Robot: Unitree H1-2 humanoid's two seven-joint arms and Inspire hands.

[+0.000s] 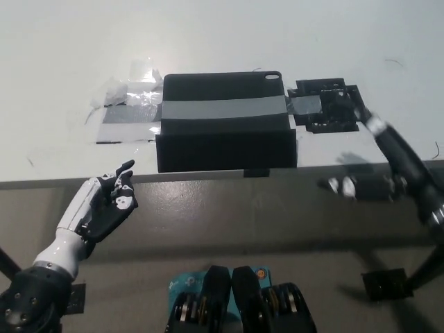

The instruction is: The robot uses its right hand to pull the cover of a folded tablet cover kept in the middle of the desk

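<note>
With the right hand (pixel 333 104) open in the air beyond the tablet cover (pixel 225 121)'s right edge, hook that edge firmly and pull steadily.

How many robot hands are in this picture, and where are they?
2. The white left hand rests at lower left, just below the desk edge. The black right hand is above the desk, to the right of the tablet cover.
</note>
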